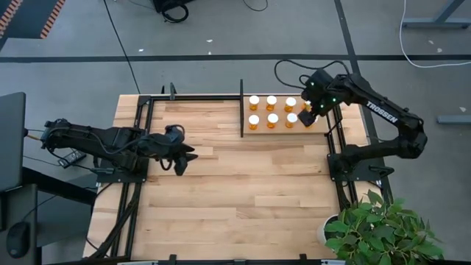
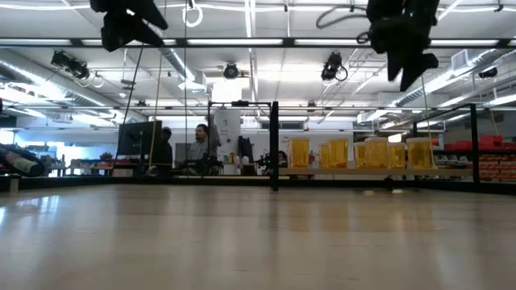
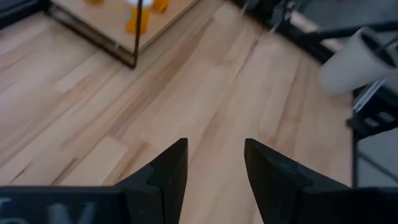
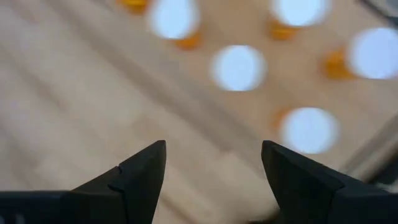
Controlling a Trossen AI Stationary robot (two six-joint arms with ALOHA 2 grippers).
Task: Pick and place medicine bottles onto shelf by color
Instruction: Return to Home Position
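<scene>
Only the high view takes in the whole planked pale wooden desk (image 1: 221, 199). Only the low view looks into the room behind it, where two people (image 2: 201, 143) sit far off.

The left gripper (image 1: 184, 156) hangs over the desk's left half, about midway between the near and far edges. Its dark arm is raised high and folds back in over the left edge. The left wrist view adds what the others hide: the two dark fingers (image 3: 171, 171) stand moderately apart, with bare planks between them and nothing held.

The small translucent orange medicine bottles with round white caps (image 1: 272, 118) are well apart from this gripper. They stand on the smooth pale plywood shelf edged by thin black bars (image 1: 287, 131), which lies along the desk's far edge towards the right corner. From above, six caps show clearly in two rows of three. The rows' right end is under the other arm, so I cannot count there. The low view shows them side-on as one amber row.

The right gripper (image 1: 309, 118) hovers over that right end, and the low view shows it well above the caps. The right wrist view shows its fingers (image 4: 143, 171) spread wide and empty, with five blurred caps below. The right arm rises from the desk's right edge, elbows outward and folds back over the shelf.

A leafy green plant in a white pot (image 1: 375, 228) stands by the near right corner
</scene>
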